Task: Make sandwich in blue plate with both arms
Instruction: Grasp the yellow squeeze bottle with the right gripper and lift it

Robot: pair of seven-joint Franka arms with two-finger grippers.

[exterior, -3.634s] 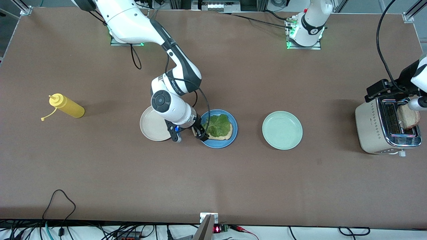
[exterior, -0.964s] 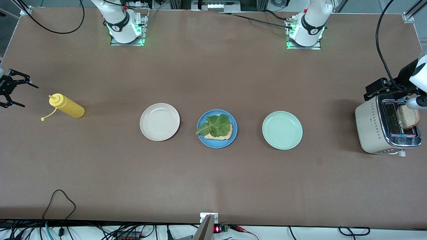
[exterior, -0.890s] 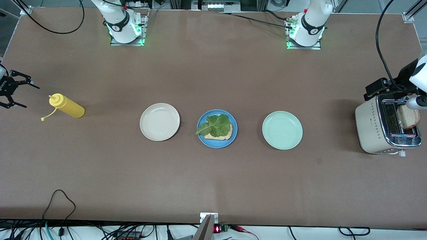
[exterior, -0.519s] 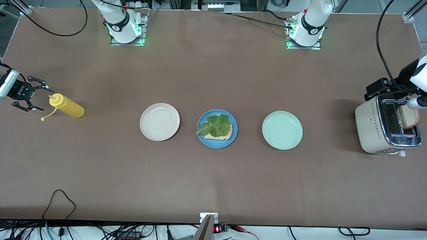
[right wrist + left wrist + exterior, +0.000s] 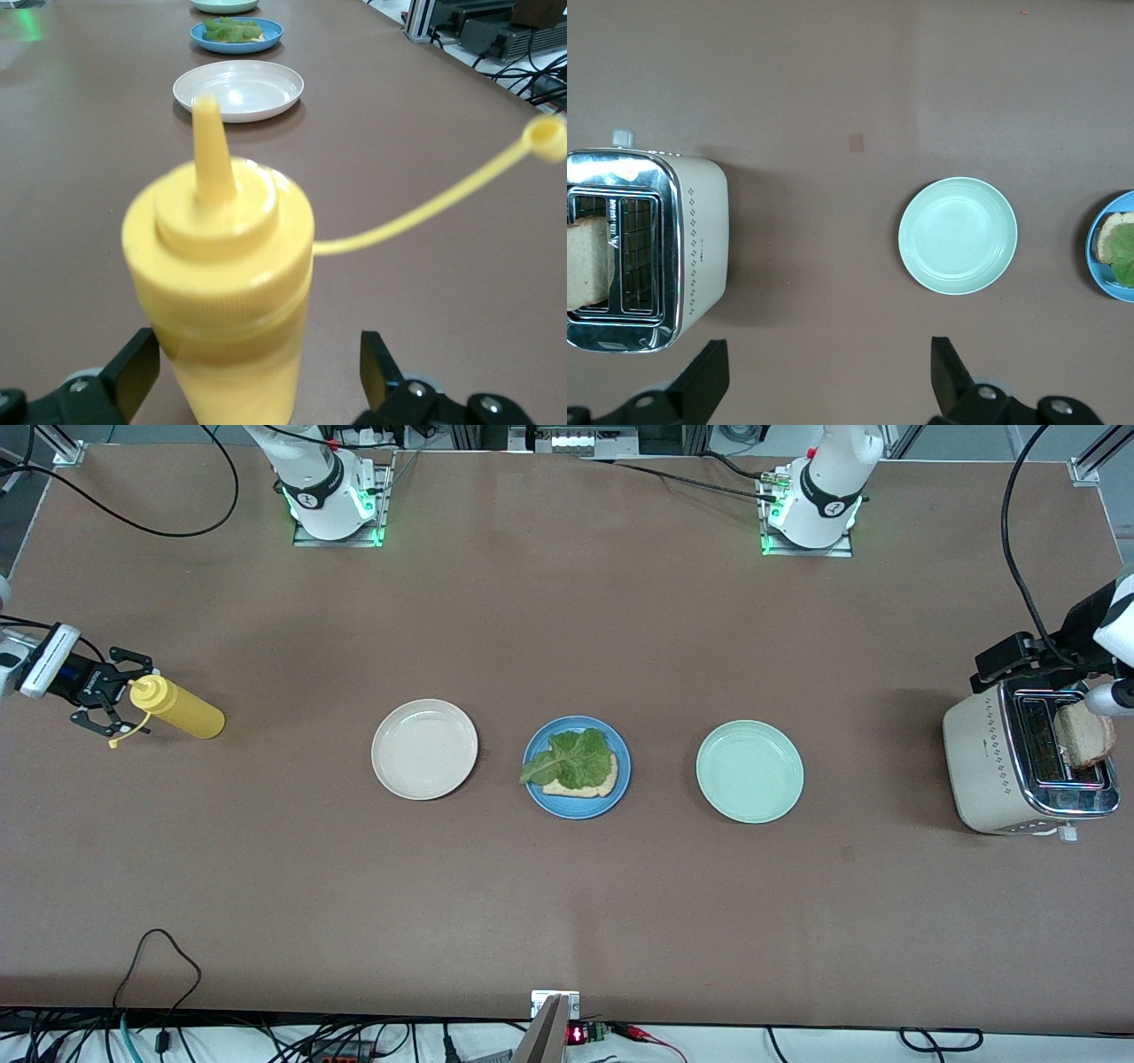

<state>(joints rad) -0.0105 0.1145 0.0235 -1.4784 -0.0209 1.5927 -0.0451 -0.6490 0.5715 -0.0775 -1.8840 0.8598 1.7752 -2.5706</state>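
Note:
The blue plate [image 5: 622, 779] holds one bread slice [image 5: 592, 787] with a green lettuce leaf [image 5: 574, 757] on top. It also shows in the right wrist view [image 5: 200, 36] and the left wrist view [image 5: 1096, 264]. A second bread slice [image 5: 1083, 735] stands in the toaster [image 5: 988, 766]. My left gripper [image 5: 1005, 662] hangs open and empty over the table beside the toaster [image 5: 691, 248]. My right gripper [image 5: 120, 701] is open at the right arm's end of the table. Its fingers [image 5: 133, 372] flank the yellow squeeze bottle [image 5: 221, 266] without touching it.
A cream-white plate [image 5: 424, 749] sits beside the blue plate toward the right arm's end, and a pale green plate [image 5: 749, 771] toward the left arm's end. The bottle's tethered cap [image 5: 545, 139] sticks out sideways. Cables run along the table's near edge [image 5: 159, 957].
My right gripper left the blue plate and the lettuce, swung to the table's end, then moved in until its open fingers flank the yellow bottle. The left arm has not moved.

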